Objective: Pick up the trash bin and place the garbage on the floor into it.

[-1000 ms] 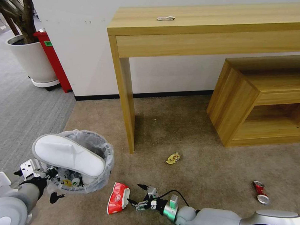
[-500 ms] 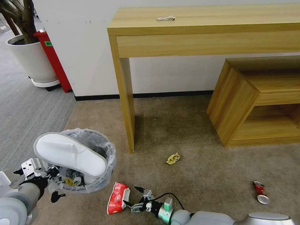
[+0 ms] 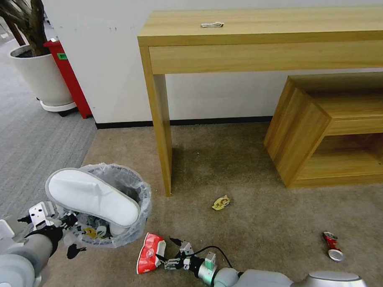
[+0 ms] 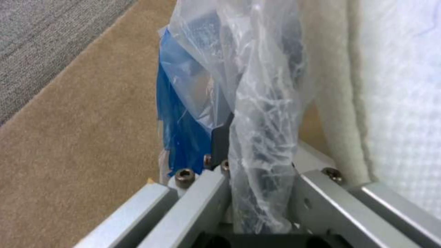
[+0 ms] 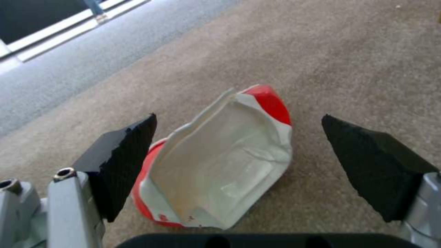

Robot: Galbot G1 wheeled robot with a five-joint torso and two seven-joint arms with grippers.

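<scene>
On the floor [image 3: 251, 166], near the front edge of the beige-brown carpet as the head view shows it, the right gripper [image 3: 167, 252] reaches low toward the red-white carton [image 3: 149, 253], which lies flat just beside the trash bin [image 3: 118, 204]. Its black pads [image 5: 124, 162] are spread wide, and in the right wrist view the carton [image 5: 220, 162] sits between them with its open end and white inside facing the gripper and a gap to each pad; nothing is pinched yet.

The left gripper [image 3: 56, 225] holds the trash bin by its rim at the carpet's left side, close to where the grey striped carpet begins; in the left wrist view its jaws are pressed together on the crinkled plastic liner [image 4: 262, 113] and the bin wall, with the blue base [image 4: 179, 127] beyond. A white slipper [image 3: 93, 197] lies across the bin's mouth and small litter shows inside.

The step in hand looks like the pickup of the carton. By my reading the next move calls for easing the right gripper a little farther along so the pads straddle the carton's body, then closing on it gently, as the thin card may buckle or slide on the pile. A yellow wrapper [image 3: 220, 202] by the table leg [image 3: 162, 136] and a red can [image 3: 332, 246] toward the carpet's right side are not yet collected
</scene>
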